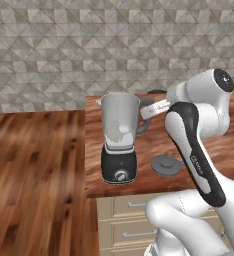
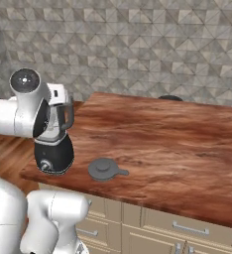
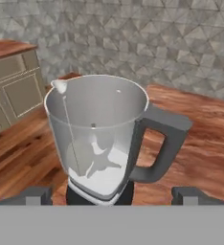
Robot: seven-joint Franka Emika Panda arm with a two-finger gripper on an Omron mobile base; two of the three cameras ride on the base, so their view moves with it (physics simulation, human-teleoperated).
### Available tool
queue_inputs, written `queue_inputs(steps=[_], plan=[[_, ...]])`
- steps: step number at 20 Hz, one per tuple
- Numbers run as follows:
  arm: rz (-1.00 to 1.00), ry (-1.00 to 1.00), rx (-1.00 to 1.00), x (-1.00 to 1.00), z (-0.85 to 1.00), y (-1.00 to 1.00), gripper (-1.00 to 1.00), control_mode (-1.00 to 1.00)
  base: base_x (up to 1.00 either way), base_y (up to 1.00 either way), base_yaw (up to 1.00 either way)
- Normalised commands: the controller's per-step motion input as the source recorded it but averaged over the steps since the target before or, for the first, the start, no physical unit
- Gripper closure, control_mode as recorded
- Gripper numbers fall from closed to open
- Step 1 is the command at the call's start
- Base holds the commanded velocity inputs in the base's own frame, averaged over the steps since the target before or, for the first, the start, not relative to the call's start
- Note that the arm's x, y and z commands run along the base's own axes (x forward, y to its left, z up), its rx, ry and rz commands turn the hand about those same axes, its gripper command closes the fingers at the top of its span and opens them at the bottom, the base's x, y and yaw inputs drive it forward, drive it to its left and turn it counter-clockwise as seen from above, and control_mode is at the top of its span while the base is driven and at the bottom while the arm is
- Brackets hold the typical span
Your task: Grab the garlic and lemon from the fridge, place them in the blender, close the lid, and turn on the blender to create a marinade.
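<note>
Standing lidless on its black base, the clear blender [image 3: 97, 136] shows a pale lump inside — fingers [image 3: 37, 194] spread wide.

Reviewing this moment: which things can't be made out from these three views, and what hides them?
- Jar contents: in the hand view the blender shows pale shapes at the bottom; garlic or lemon can't be told through the cloudy wall.
- Blender in the right base view: the arm covers most of the jar.
- Gripper: just the tips show, wide apart, cut by the bottom edge.
- Lid on the counter: the arm hides its right edge in the left base view.
</note>
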Motion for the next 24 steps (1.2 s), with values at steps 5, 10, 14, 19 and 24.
queue_inputs(steps=[5, 10, 14, 19, 24], plan=[[0.34, 0.00, -0.02, -0.44, 0.02, -0.71, -1.00, -1.00, 0.00, 0.00, 0.00], [0.25, 0.04, -0.09, -0.25, -0.08, -0.56, -1.00, -1.00, 0.00, 0.00, 0.00], [0.02, 0.00, -0.11, -0.25, -0.24, -0.46, -1.00, -1.00, 0.00, 0.00, 0.00], [0.02, 0.05, -0.17, -0.07, -0.34, -0.41, -1.00, -1.00, 0.00, 0.00, 0.00], [0.10, 0.12, -0.31, 0.00, -0.38, -0.29, -1.00, -1.00, 0.00, 0.00, 0.00]])
